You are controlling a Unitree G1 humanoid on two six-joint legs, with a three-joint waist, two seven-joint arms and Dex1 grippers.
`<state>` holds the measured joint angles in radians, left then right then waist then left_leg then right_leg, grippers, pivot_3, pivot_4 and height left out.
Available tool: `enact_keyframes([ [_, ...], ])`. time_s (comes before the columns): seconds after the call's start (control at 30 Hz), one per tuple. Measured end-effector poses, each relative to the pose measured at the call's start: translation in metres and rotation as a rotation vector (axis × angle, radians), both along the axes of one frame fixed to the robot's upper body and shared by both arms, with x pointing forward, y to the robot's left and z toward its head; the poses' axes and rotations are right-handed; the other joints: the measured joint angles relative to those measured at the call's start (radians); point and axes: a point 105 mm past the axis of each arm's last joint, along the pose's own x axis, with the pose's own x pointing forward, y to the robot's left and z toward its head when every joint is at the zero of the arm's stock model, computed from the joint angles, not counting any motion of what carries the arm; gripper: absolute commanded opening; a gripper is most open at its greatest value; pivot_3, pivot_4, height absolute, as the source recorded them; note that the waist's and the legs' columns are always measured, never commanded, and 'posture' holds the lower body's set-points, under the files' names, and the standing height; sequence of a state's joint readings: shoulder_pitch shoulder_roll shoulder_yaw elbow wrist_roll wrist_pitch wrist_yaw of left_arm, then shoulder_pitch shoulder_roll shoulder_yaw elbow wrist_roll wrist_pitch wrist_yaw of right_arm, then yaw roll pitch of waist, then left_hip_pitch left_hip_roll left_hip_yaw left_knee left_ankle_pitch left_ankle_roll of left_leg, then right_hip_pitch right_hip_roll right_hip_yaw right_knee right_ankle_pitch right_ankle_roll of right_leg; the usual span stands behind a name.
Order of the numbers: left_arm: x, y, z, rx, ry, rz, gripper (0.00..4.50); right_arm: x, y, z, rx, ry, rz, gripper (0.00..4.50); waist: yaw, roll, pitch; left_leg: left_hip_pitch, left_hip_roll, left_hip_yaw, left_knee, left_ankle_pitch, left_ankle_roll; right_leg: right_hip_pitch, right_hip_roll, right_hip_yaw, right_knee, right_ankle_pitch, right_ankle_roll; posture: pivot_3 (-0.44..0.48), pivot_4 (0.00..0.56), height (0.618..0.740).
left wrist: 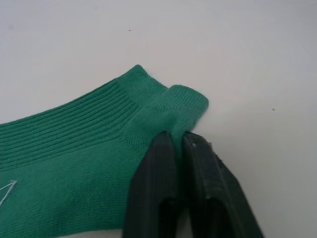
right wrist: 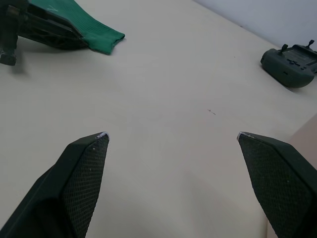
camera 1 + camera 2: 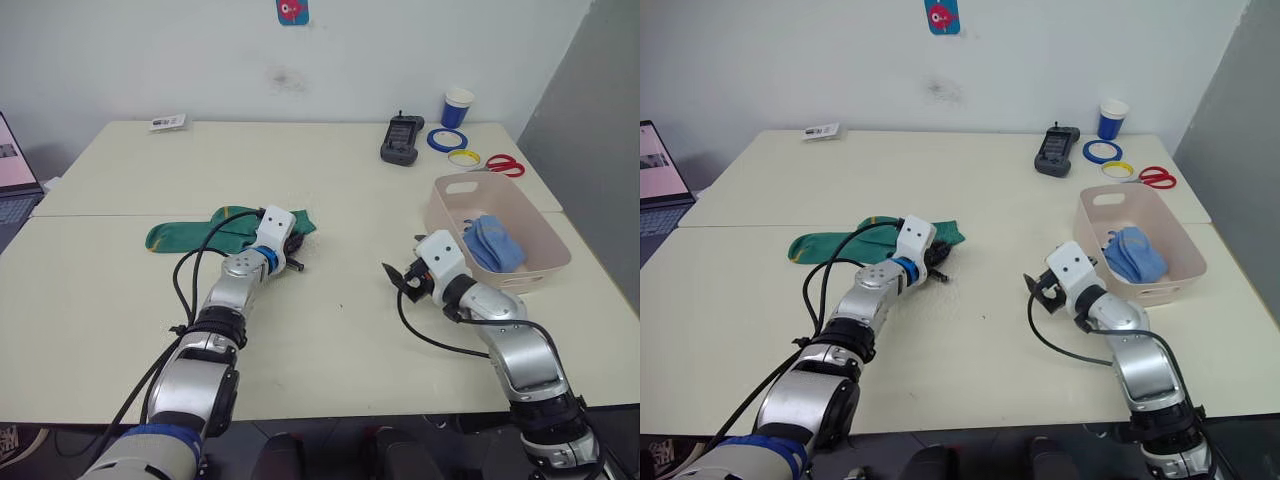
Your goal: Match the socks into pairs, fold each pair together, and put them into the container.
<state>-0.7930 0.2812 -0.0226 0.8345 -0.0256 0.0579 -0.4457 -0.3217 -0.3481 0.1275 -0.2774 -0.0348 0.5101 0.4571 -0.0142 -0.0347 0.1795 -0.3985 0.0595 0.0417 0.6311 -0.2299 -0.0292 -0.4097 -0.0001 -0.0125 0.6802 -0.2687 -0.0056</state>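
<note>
Left wrist view: left gripper (image 1: 177,141) clenched on the cuff end of the green sock (image 1: 74,163), fingers (image 1: 156,173) pressed together with a fold of ribbed fabric pinched between them, probably so the cuff can be lifted or dragged for folding. Left eye view: same sock (image 3: 185,234) stretched flat left of centre on the table (image 3: 330,330), toe end pointing to the frame's left, cuff end under the left gripper; whether one green sock or two stacked, impossible to tell. Right gripper (image 3: 400,277) released, hovering low over bare table right of centre, just beside the near left corner of the container (image 3: 545,262); right wrist view shows its fingers (image 2: 81,173) spread wide with nothing between them, likely waiting to take the sock's other end. Container at the right edge of the frame, holding one bundle of light blue socks (image 3: 493,243), judged a finished pair. No white socks seen. Along the upper right of the frame, well apart from the work: one dark handheld controller (image 3: 402,138), one blue cup (image 3: 457,106), two tape rings (image 3: 453,148), one pair of red scissors (image 3: 503,165); one small card (image 3: 167,122) at upper left.
</note>
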Motion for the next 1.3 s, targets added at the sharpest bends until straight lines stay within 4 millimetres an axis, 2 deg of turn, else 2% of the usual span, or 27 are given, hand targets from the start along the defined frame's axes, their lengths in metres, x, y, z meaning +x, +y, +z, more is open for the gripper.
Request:
enact_keyframes([
  [0.13,-0.018,0.003,-0.003,-0.002,0.001,-0.038,0.01,0.001,0.0,0.002,0.024,0.008,0.01,4.5,-0.007,0.0,0.0,0.0,0.001,0.0,0.0,0.002,-0.004,0.0,0.0,0.001,0.0,0.0,0.0,0.0,0.15,0.74],
  [0.3,-0.082,-0.006,-0.012,0.034,0.039,-0.202,0.01,0.001,-0.003,0.001,0.028,0.043,0.043,4.5,-0.017,0.0,0.0,0.001,0.003,-0.003,-0.001,0.003,-0.005,0.0,-0.003,0.002,0.001,0.0,0.0,0.0,0.15,0.74],
  [0.37,-0.123,-0.014,-0.016,0.031,0.102,-0.318,0.01,-0.002,0.0,0.0,0.042,0.068,0.081,4.5,-0.018,0.0,0.0,0.001,0.004,-0.004,-0.001,0.002,-0.004,0.0,-0.004,0.002,0.001,0.0,0.0,0.0,0.15,0.74],
  [0.47,-0.167,-0.032,-0.011,-0.027,0.183,-0.472,0.01,-0.006,0.003,-0.004,0.038,0.099,0.131,4.5,-0.013,0.0,0.0,0.001,0.003,-0.007,-0.001,0.001,-0.001,0.001,-0.004,0.001,0.001,0.0,0.0,0.0,0.15,0.74],
  [0.53,-0.185,-0.048,0.001,-0.118,0.214,-0.561,0.01,-0.009,0.003,-0.007,0.031,0.123,0.163,4.5,-0.011,0.001,0.0,0.001,0.002,-0.007,-0.001,0.001,-0.001,0.003,-0.002,0.001,0.0,0.0,0.0,0.0,0.15,0.74],
  [0.63,-0.199,-0.066,0.006,-0.186,0.246,-0.646,0.65,-0.014,0.001,-0.016,0.014,0.16,0.179,4.5,-0.012,0.0,0.0,0.001,0.001,-0.008,0.0,0.0,-0.001,0.003,-0.002,0.004,-0.001,0.0,0.0,0.0,0.15,0.74],
  [0.73,-0.204,-0.065,0.004,-0.211,0.299,-0.666,1.56,-0.02,-0.003,-0.028,0.007,0.213,0.178,4.5,-0.014,0.0,0.0,0.0,0.001,-0.009,0.0,0.0,0.0,0.003,0.0,0.003,-0.001,-0.001,0.0,0.0,0.15,0.74],
  [0.8,-0.21,-0.055,0.001,-0.213,0.363,-0.682,2.23,-0.024,-0.005,-0.035,0.015,0.249,0.178,4.5,-0.016,0.0,0.0,0.001,0.001,-0.01,0.0,0.0,0.0,0.003,0.001,0.003,-0.001,-0.001,-0.001,0.0,0.15,0.74],
  [0.87,-0.21,-0.043,0.007,-0.235,0.396,-0.679,2.84,-0.028,-0.007,-0.039,0.019,0.277,0.189,4.5,-0.015,0.0,0.0,0.001,0.002,-0.011,0.0,0.0,0.0,0.003,0.001,0.001,0.0,-0.001,-0.001,0.0,0.15,0.74],
  [0.93,-0.204,-0.029,0.021,-0.271,0.382,-0.658,3.43,-0.031,-0.01,-0.042,0.015,0.308,0.197,4.5,-0.014,0.0,0.0,0.001,0.002,-0.011,0.0,0.0,0.0,0.003,0.003,0.0,0.001,-0.001,-0.002,0.0,0.15,0.74],
  [1.0,-0.183,-0.01,0.033,-0.258,0.319,-0.591,4.09,-0.037,-0.011,-0.043,0.037,0.352,0.218,4.5,-0.013,0.0,0.0,0.001,0.002,-0.01,0.0,0.0,0.0,0.003,0.007,0.0,0.001,-0.002,-0.003,0.0,0.15,0.74],
  [1.07,-0.158,0.013,0.037,-0.221,0.264,-0.488,4.09,-0.046,-0.006,-0.043,0.068,0.397,0.266,4.5,-0.013,0.0,0.0,0.001,0.002,-0.01,0.0,0.0,0.0,0.003,0.008,0.001,0.0,-0.002,-0.003,0.0,0.15,0.74],
  [1.17,-0.126,0.04,0.029,-0.168,0.226,-0.363,4.09,-0.06,0.003,-0.043,0.103,0.473,0.346,4.5,-0.012,0.0,0.0,0.0,0.002,-0.01,-0.001,0.0,0.0,0.003,0.008,0.002,-0.001,-0.002,-0.004,0.0,0.15,0.74],
  [1.23,-0.11,0.05,0.019,-0.133,0.217,-0.315,4.09,-0.065,0.01,-0.047,0.118,0.513,0.374,4.5,-0.011,0.0,0.0,0.0,0.002,-0.01,-0.001,0.0,0.0,0.003,0.008,0.002,-0.001,-0.002,-0.004,0.0,0.15,0.74],
  [1.3,-0.097,0.051,0.008,-0.113,0.219,-0.292,4.09,-0.067,0.014,-0.055,0.12,0.546,0.375,4.5,-0.011,0.0,0.0,-0.001,0.001,-0.01,0.0,0.0,0.0,0.003,0.008,0.002,-0.001,-0.002,-0.004,0.0,0.15,0.74],
])
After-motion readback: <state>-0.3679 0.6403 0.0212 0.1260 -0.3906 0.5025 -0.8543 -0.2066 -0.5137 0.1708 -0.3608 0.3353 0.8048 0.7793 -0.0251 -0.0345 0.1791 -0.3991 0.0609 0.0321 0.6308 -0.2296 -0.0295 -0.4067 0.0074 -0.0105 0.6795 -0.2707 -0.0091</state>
